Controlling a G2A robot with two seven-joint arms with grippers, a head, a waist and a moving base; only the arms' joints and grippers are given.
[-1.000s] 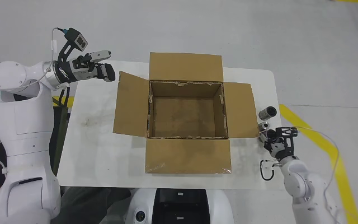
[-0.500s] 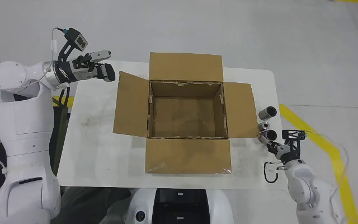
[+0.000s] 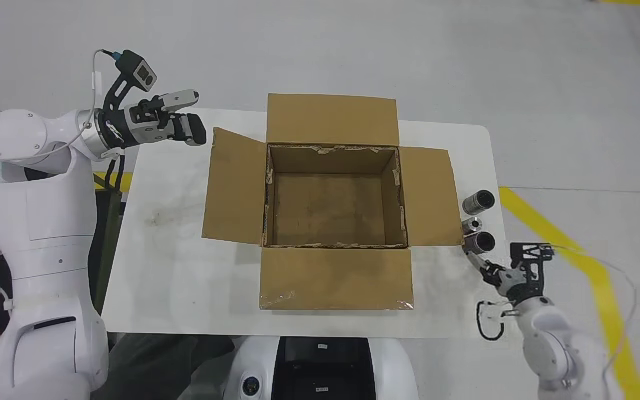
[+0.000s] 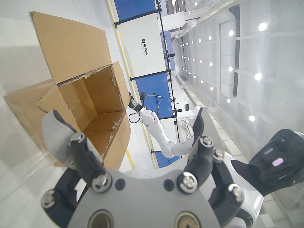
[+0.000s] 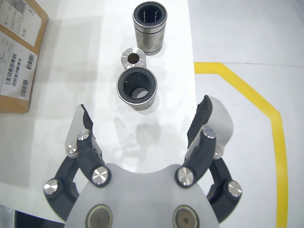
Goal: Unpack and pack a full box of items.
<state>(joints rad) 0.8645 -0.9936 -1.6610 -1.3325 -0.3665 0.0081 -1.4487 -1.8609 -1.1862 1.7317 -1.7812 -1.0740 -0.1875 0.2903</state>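
On the left, my left jaws hang over the far left corner of the bench. They are spread wide and hold nothing. They are well apart from the box.

The box sits in the middle of the bench. All four flaps are folded out, and I can see its bare brown bottom.

On the right, past the box's right flap, three metal parts sit in a row by the bench edge: a far tube, a small round piece with a hole in it, and a near tube. The small piece is between the two tubes, just beside the near one.

My right jaws are near the near tube but not touching it, spread wide and holding nothing.
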